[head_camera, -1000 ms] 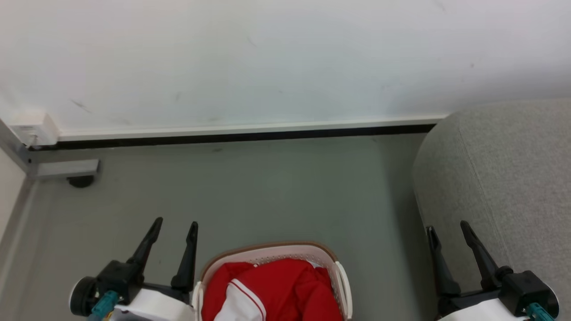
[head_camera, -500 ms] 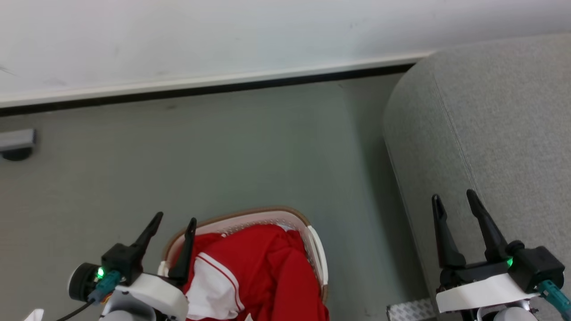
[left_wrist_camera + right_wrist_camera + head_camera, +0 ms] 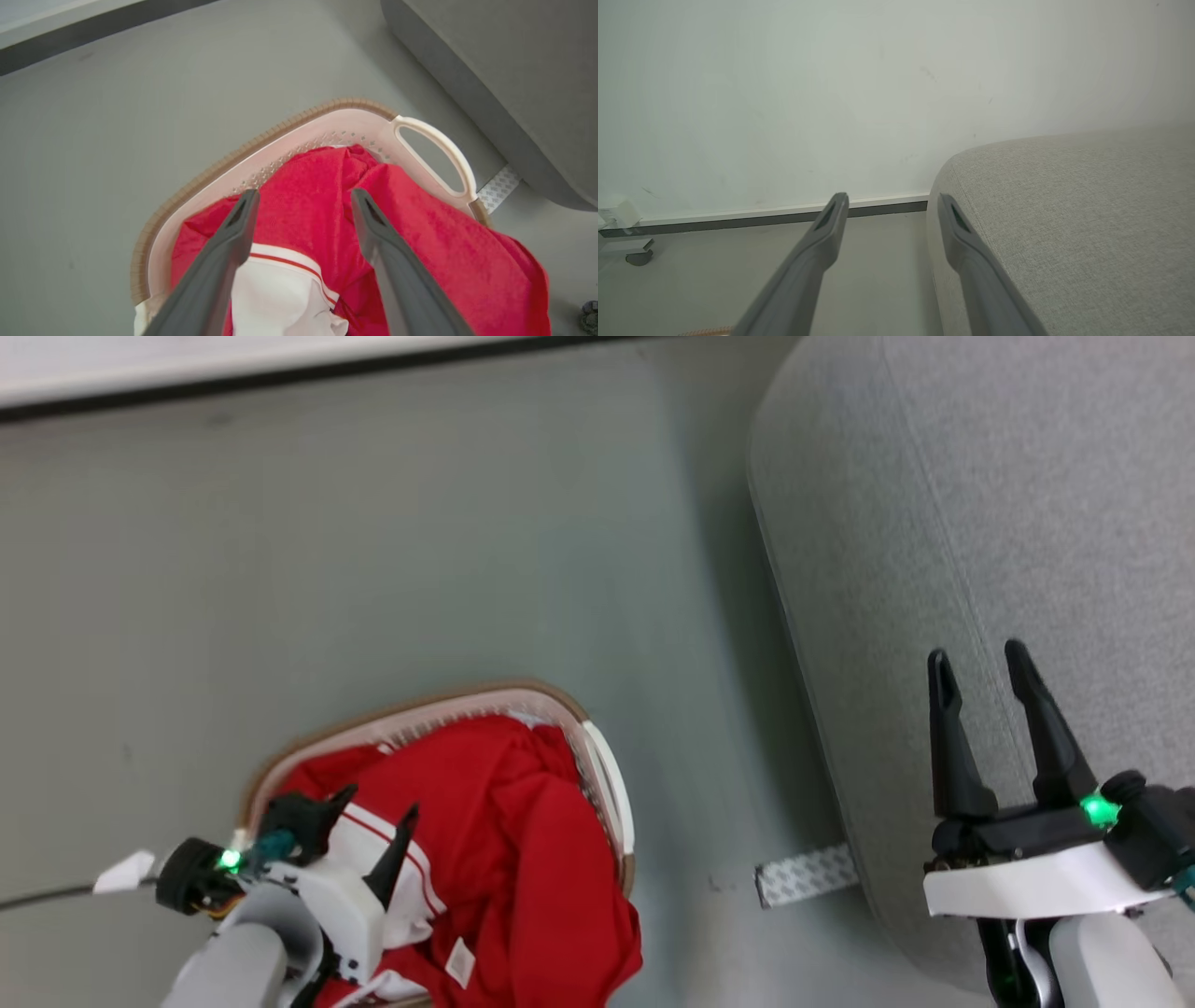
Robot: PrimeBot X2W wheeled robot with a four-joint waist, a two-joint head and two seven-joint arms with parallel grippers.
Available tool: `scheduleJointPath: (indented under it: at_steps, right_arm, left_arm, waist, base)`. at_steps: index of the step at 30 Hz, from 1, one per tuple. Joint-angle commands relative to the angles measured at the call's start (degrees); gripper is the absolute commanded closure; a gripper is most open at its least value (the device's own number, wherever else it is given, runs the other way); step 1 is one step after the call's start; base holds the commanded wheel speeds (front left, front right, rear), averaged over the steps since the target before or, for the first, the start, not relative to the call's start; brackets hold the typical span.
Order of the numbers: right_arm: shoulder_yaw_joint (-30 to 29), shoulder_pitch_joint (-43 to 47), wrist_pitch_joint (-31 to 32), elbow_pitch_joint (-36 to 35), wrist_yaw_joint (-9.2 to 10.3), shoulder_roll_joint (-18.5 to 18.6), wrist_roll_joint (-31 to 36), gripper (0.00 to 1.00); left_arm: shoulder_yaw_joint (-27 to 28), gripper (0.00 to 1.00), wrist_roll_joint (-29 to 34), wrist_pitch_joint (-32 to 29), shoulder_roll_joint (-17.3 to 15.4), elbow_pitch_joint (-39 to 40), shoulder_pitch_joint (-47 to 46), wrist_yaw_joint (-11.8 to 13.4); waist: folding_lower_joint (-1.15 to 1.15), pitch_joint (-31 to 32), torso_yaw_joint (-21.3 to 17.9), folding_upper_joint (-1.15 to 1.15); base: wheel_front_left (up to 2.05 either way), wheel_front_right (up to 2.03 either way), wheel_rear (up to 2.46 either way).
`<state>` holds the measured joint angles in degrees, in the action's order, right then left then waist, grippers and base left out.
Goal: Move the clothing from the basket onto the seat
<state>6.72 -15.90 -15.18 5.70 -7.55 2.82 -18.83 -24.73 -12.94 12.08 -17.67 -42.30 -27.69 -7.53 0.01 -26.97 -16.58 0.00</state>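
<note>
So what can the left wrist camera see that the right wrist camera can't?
Left wrist camera: red clothes heaped in the white basket, past the open left gripper. Right wrist camera: the white wall and a little wheel, past the open right gripper. Both: grey floor and the grey seat.

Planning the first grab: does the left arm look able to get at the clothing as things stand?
Probably yes: the left gripper hangs open over the clothing, which lies uncovered in the basket with nothing between them.
</note>
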Motion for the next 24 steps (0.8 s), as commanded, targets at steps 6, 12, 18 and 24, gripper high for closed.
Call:
scheduleJointPath:
  at_steps: [6, 12, 18, 24]
  right_arm:
    - [0.60, -2.72, 0.04, -2.17, 0.12, 0.15, -1.94, 0.00]
    - [1.76, -3.75, 0.04, -3.45, 0.12, 0.14, -4.11, 0.00]
    - [2.85, -4.11, 0.03, -4.27, 0.12, 0.14, -5.70, 0.00]
    - [4.17, -4.45, 0.04, -4.90, 0.12, 0.14, -7.53, 0.00]
  left_arm:
    - [-10.52, 0.00, -4.84, -4.94, -3.17, -7.52, -6.45, 0.11]
    - [-18.11, 0.00, -7.16, -8.26, -5.27, -13.45, -11.45, 0.11]
    - [-23.47, 0.00, -7.17, -11.08, -6.92, -18.24, -16.09, 0.11]
    - [-28.57, 0.00, -5.54, -15.91, -8.38, -22.56, -19.71, 0.11]
  waist:
    - [-0.01, -7.94, -3.78, 0.00]
    - [-0.01, -12.36, -6.28, 0.00]
    - [-0.01, -15.95, -8.31, 0.00]
    - [-0.01, -18.80, -10.20, 0.00]
  base:
    - [0.00, 0.00, 0.00]
    - [0.00, 0.00, 0.00]
    - [0.00, 0.00, 0.00]
    - [0.00, 0.00, 0.00]
